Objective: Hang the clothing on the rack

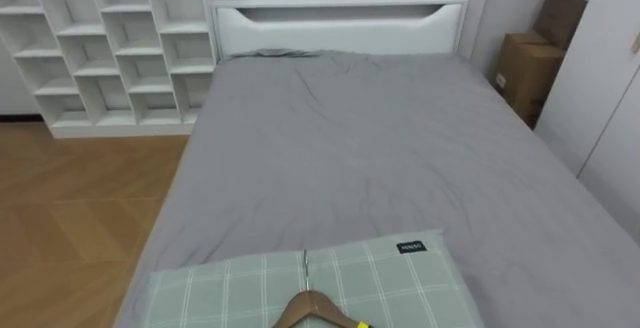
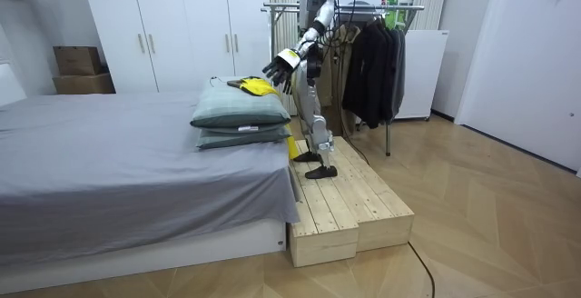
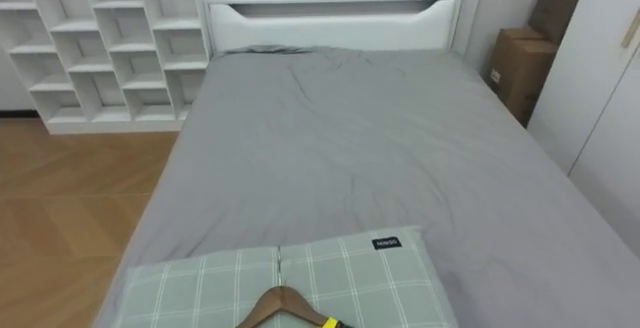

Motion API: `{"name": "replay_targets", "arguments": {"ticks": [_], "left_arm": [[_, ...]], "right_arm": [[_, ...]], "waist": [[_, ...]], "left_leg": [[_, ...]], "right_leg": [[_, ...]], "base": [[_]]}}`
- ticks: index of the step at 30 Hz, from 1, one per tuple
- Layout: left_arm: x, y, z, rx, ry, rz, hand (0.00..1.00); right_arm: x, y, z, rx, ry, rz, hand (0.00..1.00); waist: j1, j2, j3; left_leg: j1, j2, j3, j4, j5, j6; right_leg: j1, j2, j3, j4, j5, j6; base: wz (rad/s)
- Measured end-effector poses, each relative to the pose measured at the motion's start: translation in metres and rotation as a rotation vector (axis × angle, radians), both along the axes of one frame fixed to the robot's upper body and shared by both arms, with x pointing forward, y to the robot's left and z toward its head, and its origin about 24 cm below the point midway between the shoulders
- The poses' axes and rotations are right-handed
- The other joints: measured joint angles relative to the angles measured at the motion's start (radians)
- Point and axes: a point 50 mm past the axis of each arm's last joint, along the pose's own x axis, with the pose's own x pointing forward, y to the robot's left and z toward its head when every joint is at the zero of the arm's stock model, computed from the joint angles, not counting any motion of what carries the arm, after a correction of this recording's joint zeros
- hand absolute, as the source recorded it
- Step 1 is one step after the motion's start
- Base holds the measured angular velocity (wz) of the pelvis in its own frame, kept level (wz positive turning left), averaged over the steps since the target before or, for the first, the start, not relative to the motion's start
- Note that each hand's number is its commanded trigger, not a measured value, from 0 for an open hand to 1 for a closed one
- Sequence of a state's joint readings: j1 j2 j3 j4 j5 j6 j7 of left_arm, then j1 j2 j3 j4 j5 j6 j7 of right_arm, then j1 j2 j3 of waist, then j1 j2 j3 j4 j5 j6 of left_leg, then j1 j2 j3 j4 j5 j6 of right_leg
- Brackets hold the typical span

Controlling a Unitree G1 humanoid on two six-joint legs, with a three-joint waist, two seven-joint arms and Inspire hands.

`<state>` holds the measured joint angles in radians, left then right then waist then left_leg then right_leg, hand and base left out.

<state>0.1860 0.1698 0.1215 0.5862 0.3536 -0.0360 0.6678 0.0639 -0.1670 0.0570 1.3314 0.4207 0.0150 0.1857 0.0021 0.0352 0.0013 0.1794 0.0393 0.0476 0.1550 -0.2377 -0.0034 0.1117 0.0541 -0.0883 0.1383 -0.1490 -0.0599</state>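
Bedroom before me, grey bed (image 1: 340, 168) in the middle.
White cubby shelves (image 1: 110, 48) stand to my left, cardboard boxes (image 1: 525, 68) right, wood floor (image 1: 70, 218) below.

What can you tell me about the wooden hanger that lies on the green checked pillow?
The hanger looks like brown wood, with curved shoulders; the eye view's lower edge cuts it off. It lies flat on the top pillow at the foot of the grey bed. A yellow garment covers its near part. The left hand, fingers open, is above that garment; whether it touches cannot be told.
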Motion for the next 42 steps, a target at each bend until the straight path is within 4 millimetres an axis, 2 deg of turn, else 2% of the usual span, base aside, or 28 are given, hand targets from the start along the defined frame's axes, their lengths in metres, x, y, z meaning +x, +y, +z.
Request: {"name": "replay_targets", "arguments": {"ticks": [4, 6, 8, 9, 16, 18, 25, 33, 42], "left_arm": [[0.020, -0.006, 0.018, 0.131, -0.046, -0.144, 0.00], [0.025, -0.008, 0.024, 0.196, -0.046, -0.200, 0.00], [0.026, -0.010, 0.024, 0.239, -0.029, -0.245, 0.00], [0.028, -0.012, 0.024, 0.273, -0.013, -0.286, 0.00], [0.034, -0.027, 0.023, 0.375, 0.038, -0.452, 0.00], [0.035, -0.029, 0.023, 0.394, 0.056, -0.490, 0.00], [0.043, -0.035, 0.024, 0.404, 0.061, -0.553, 0.00], [0.052, -0.053, 0.022, 0.375, 0.071, -0.648, 0.00], [0.052, -0.069, 0.015, 0.314, 0.135, -0.751, 0.00]], "right_arm": [[0.000, -0.004, 0.001, -0.003, -0.004, 0.006, 0.00], [0.000, -0.008, 0.002, -0.006, -0.007, 0.009, 0.00], [0.001, -0.008, 0.002, -0.006, -0.011, 0.017, 0.00], [0.002, -0.008, 0.003, -0.008, -0.018, 0.032, 0.00], [0.005, -0.009, 0.004, -0.004, -0.045, 0.051, 0.00], [0.007, -0.009, 0.004, -0.005, -0.050, 0.052, 0.00], [0.007, -0.010, 0.004, -0.021, -0.053, 0.051, 0.00], [0.009, -0.011, 0.004, -0.038, -0.053, 0.049, 0.00], [0.011, -0.010, 0.004, -0.034, -0.057, 0.058, 0.00]], "waist": [[-0.007, 0.004, -0.0024], [-0.025, 0.009, -0.0025], [-0.038, 0.007, 0.0000], [-0.047, 0.013, -0.0021], [-0.063, 0.008, 0.0013], [-0.079, 0.011, -0.0004], [-0.090, 0.012, 0.0019], [-0.092, 0.017, 0.0064], [-0.093, 0.017, 0.0070]], "left_leg": [[0.001, -0.001, 0.005, 0.010, 0.000, 0.000], [0.002, -0.002, 0.007, 0.009, 0.000, 0.000], [0.002, -0.001, 0.007, 0.009, 0.000, 0.000], [-0.001, -0.001, 0.007, 0.008, 0.000, 0.000], [0.004, 0.000, 0.030, 0.002, 0.000, 0.000], [0.004, 0.000, 0.033, -0.003, 0.000, 0.000], [0.007, 0.000, 0.034, -0.004, 0.000, 0.000], [0.007, 0.000, 0.034, -0.004, 0.000, 0.000], [0.003, 0.002, 0.051, -0.008, 0.000, 0.000]], "right_leg": [[0.001, -0.001, 0.005, -0.003, 0.000, 0.000], [-0.002, -0.001, 0.006, -0.004, 0.000, 0.000], [-0.001, -0.001, 0.009, -0.004, 0.000, 0.000], [-0.001, -0.001, 0.011, -0.004, 0.000, 0.000], [-0.005, 0.000, 0.038, -0.003, 0.000, 0.000], [-0.006, 0.001, 0.043, -0.003, 0.001, 0.001], [-0.009, 0.002, 0.055, -0.004, 0.002, 0.002], [-0.009, 0.002, 0.056, -0.003, 0.002, 0.002], [-0.025, 0.005, 0.063, 0.002, 0.003, 0.001]], "base": [[-0.07], [0.00], [0.00], [0.00], [-0.11], [-0.06], [-0.05], [0.00], [-0.04]]}}
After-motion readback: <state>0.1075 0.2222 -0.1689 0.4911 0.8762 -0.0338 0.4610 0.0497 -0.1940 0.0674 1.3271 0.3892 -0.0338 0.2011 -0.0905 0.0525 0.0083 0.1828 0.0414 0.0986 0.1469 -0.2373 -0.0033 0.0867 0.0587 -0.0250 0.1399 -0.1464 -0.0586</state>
